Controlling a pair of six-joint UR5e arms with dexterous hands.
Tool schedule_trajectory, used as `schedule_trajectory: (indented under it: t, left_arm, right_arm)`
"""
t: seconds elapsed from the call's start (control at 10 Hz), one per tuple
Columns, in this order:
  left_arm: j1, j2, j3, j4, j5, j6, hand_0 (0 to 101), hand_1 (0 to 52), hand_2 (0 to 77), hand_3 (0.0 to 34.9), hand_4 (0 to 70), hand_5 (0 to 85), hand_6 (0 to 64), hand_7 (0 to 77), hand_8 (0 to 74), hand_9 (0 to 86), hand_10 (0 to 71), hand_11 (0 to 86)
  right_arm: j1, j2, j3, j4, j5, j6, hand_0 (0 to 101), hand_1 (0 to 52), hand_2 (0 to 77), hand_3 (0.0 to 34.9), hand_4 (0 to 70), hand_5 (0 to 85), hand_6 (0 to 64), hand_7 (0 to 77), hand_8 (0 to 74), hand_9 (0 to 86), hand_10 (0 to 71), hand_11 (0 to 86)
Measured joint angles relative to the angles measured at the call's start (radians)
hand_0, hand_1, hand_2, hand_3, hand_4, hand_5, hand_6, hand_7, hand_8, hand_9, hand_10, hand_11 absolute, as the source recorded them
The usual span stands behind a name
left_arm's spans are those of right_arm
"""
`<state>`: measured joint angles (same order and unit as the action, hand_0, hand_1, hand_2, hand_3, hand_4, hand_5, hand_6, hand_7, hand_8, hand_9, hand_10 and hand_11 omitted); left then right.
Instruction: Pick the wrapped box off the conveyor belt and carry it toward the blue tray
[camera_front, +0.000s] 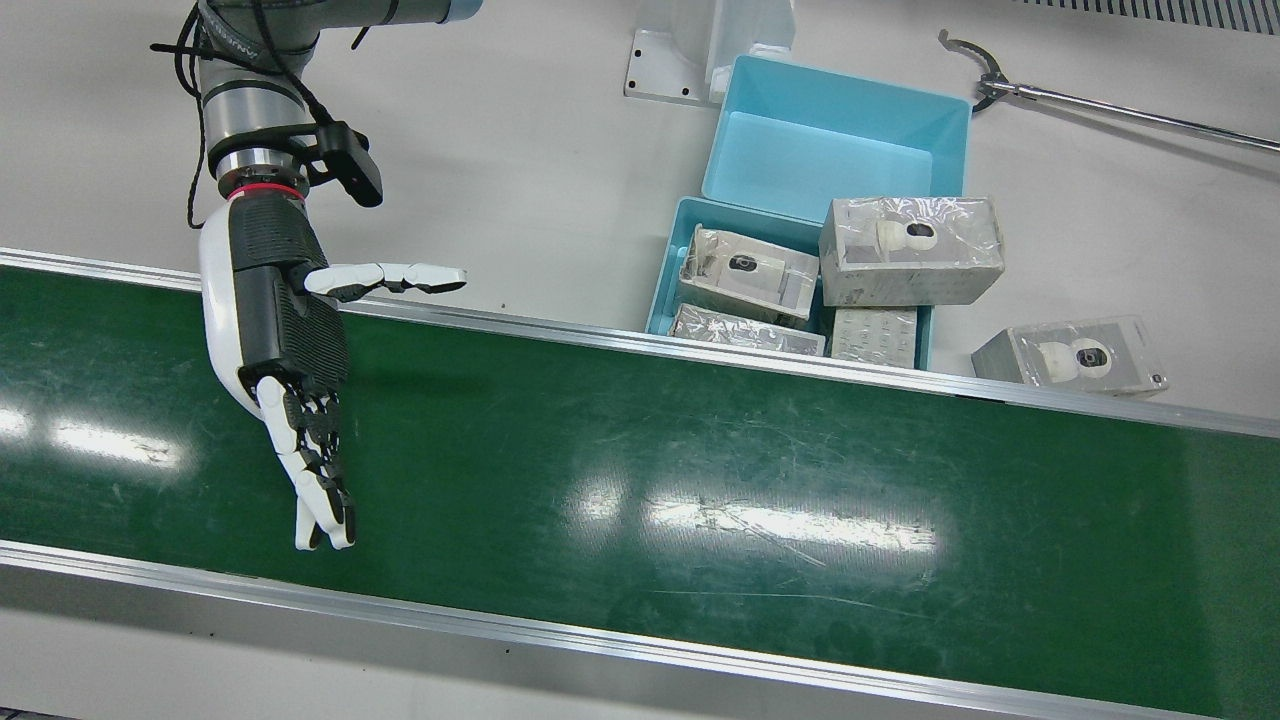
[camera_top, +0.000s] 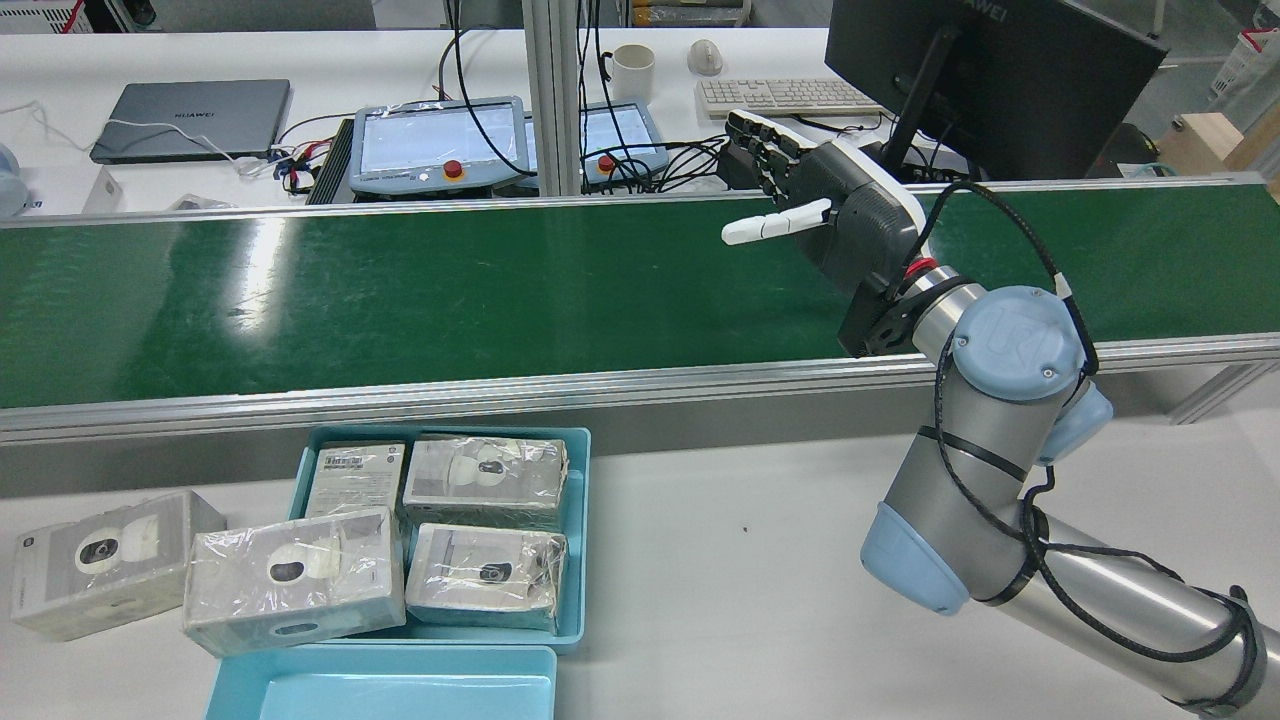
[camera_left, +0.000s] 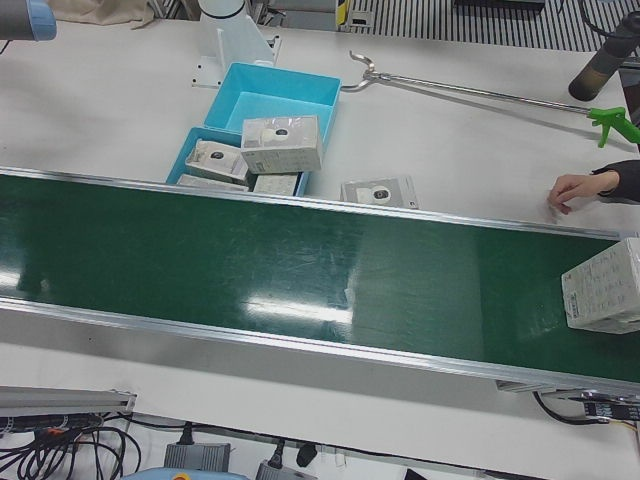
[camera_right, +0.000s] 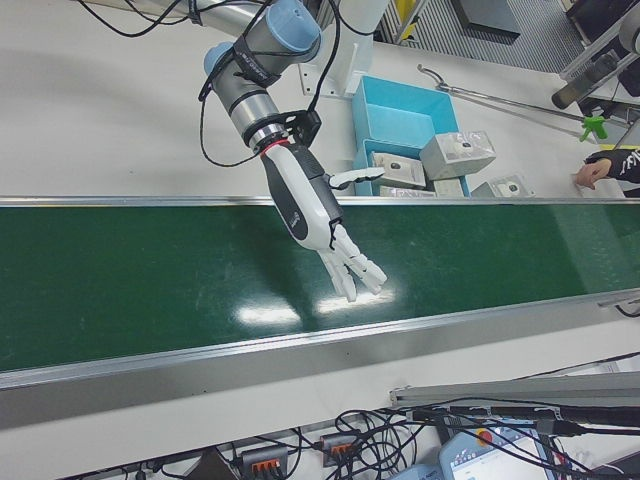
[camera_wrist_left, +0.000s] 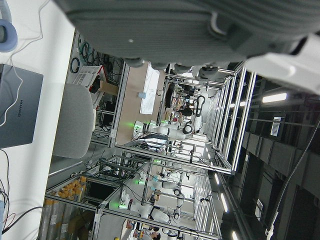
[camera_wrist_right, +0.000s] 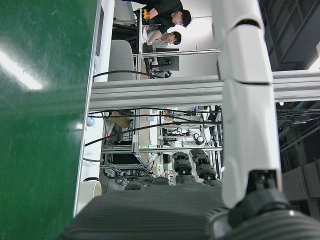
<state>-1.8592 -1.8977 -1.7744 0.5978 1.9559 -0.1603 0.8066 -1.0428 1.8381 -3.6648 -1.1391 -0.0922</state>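
A wrapped box (camera_left: 605, 285) lies on the green conveyor belt (camera_front: 700, 470) at the far right edge of the left-front view; no other view shows it. My right hand (camera_front: 280, 330) hovers over the belt's other end, open, fingers stretched out and thumb pointing sideways, holding nothing; it also shows in the rear view (camera_top: 850, 210) and the right-front view (camera_right: 310, 200). The blue tray (camera_front: 663, 270) beside the belt holds several wrapped boxes, one (camera_front: 910, 250) stacked on top. My left hand (camera_wrist_left: 200, 30) shows only its palm edge, with nothing in it.
An empty blue tray (camera_front: 835, 130) stands behind the filled one. One wrapped box (camera_front: 1070, 355) lies on the table beside the trays. A long grabber tool (camera_front: 1100, 100) rests on the table. A person's hand (camera_left: 575, 185) touches the table near the belt's end.
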Motion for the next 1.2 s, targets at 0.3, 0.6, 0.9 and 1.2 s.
schedule_trajectory:
  t: [0.3, 0.6, 0.9, 1.2]
  left_arm:
    - [0.000, 0.000, 0.000, 0.000, 0.000, 0.000, 0, 0.0, 1.1, 0.0, 0.0, 1.1, 0.5, 0.5, 0.5, 0.5, 0.5, 0.5]
    - [0.000, 0.000, 0.000, 0.000, 0.000, 0.000, 0, 0.0, 0.5, 0.0, 0.0, 1.1, 0.5, 0.5, 0.5, 0.5, 0.0, 0.5]
    - [0.000, 0.000, 0.000, 0.000, 0.000, 0.000, 0, 0.0, 1.1, 0.0, 0.0, 1.1, 0.5, 0.5, 0.5, 0.0, 0.5, 0.5]
    - [0.000, 0.000, 0.000, 0.000, 0.000, 0.000, 0, 0.0, 1.1, 0.0, 0.0, 1.1, 0.5, 0.5, 0.5, 0.0, 0.0, 0.5]
  right_arm:
    - [-0.007, -0.003, -0.003, 0.000, 0.001, -0.002, 50, 18.0, 8.2, 0.0, 4.9, 10.4, 0.5, 0.5, 0.0, 1.1, 0.0, 0.5]
    - [-0.008, -0.001, -0.003, 0.000, 0.002, -0.001, 50, 18.0, 8.7, 0.0, 5.4, 10.9, 0.5, 0.5, 0.0, 1.1, 0.0, 0.5]
    - [-0.009, -0.001, -0.004, 0.000, 0.002, -0.001, 50, 16.9, 7.6, 0.0, 5.4, 11.5, 0.5, 0.5, 0.0, 1.1, 0.0, 0.5]
    - [-0.010, -0.001, -0.004, 0.000, 0.002, -0.001, 49, 16.9, 7.6, 0.1, 5.4, 11.5, 0.5, 0.5, 0.0, 1.1, 0.0, 0.5]
